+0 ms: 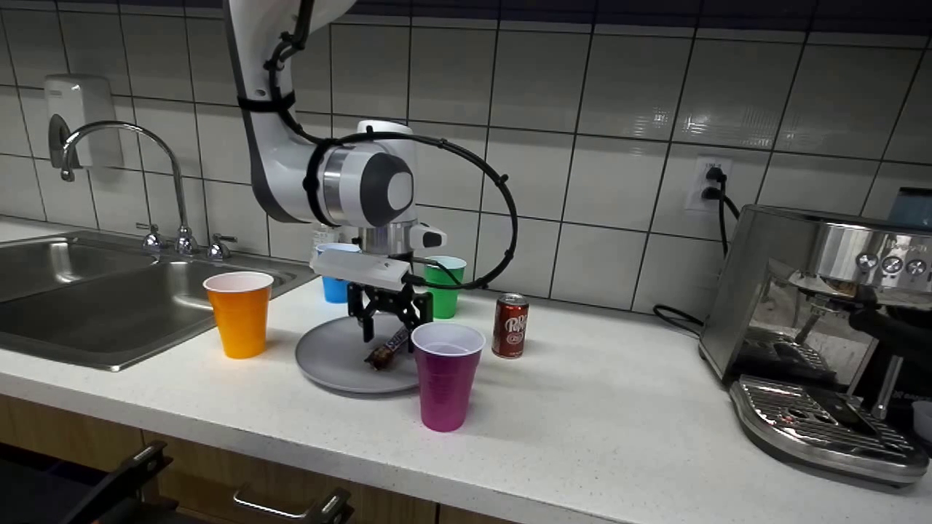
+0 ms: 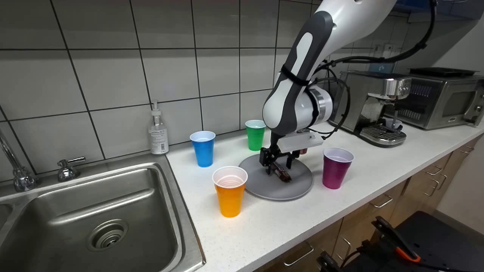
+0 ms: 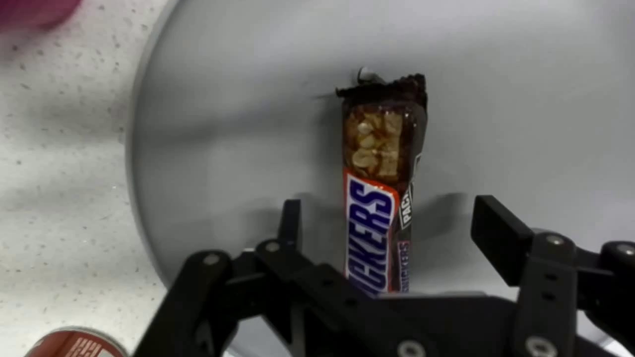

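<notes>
White countertop (image 1: 582,422) bears a round grey plate (image 3: 213,99), its brown-wrapped Snickers bar (image 3: 372,233) not yet grasped, the black gripper (image 3: 393,228) spread wide astride it.

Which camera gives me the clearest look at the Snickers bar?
The wrist view: there the Snickers bar appears large from above, its label readable, and the open pincer straddles it, hiding one end. In both exterior views it looks small on the gray plate, partly blocked by the pincer.
</notes>
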Robot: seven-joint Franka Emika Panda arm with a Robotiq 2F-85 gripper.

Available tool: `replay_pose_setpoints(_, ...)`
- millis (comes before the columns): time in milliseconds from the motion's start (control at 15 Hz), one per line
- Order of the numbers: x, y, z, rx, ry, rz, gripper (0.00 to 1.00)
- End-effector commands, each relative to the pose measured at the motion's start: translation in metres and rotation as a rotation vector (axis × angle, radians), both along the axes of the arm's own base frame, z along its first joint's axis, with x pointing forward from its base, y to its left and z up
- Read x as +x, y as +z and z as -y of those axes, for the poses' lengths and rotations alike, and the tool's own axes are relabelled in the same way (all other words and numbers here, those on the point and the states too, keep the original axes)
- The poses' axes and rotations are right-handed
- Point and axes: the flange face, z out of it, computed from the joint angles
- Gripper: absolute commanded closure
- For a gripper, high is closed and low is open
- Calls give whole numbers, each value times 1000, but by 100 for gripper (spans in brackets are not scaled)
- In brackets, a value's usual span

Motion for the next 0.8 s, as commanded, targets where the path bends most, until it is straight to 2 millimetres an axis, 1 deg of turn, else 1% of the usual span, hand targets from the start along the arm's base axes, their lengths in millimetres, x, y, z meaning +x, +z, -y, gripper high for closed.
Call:
replay_pose_setpoints(0, 10, -5, 4, -1, 1, 0, 42)
replay_pose_setpoints(67, 10, -6, 4, -3, 1, -2, 51)
replay_pose_setpoints(200, 10, -7, 6, -4, 3, -2, 65)
replay_pose_setpoints(467, 12, 5, 8, -9, -1, 10, 97)
replay_pose_setpoints(533, 12, 9, 10, -14, -3, 10, 100)
replay_pose_setpoints(667, 10, 15, 14, -19, -6, 13, 96)
replay_pose_setpoints(733, 9, 18, 16, -19, -10, 15, 96)
